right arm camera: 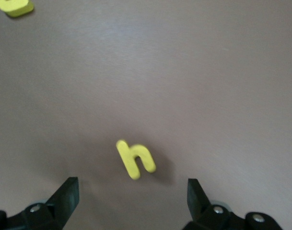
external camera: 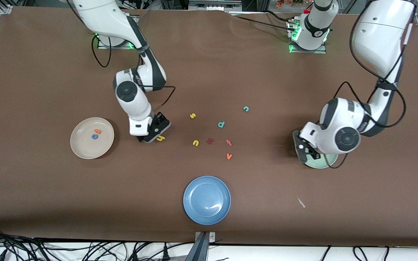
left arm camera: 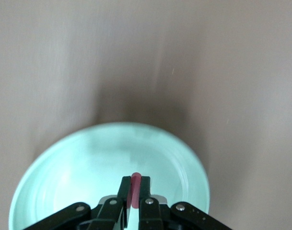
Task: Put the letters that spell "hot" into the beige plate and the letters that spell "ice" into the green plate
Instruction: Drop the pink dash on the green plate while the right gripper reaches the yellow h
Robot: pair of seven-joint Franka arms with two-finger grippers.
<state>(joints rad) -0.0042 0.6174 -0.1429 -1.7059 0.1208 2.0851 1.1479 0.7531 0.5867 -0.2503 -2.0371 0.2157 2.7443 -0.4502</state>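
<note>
Yellow "h" point(right arm camera: 135, 159) lies on bench beside beige plate point(external camera: 82, 146), which holds "o" point(external camera: 94, 136) & "t" point(external camera: 97, 131); right claw point(right arm camera: 133, 199) spread wide over it. Left claw point(left arm camera: 134, 197) clamped on red "i" point(left arm camera: 134, 188) above green plate point(left arm camera: 64, 182). Next: drop "i", grab "h".

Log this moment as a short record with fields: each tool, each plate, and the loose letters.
left tool: shut on the red "i", over the green plate
right tool: open, over the yellow "h" on the table
beige plate: holds blue "o" and orange "t"
blue plate: no letters
teal "c": on the table
</note>
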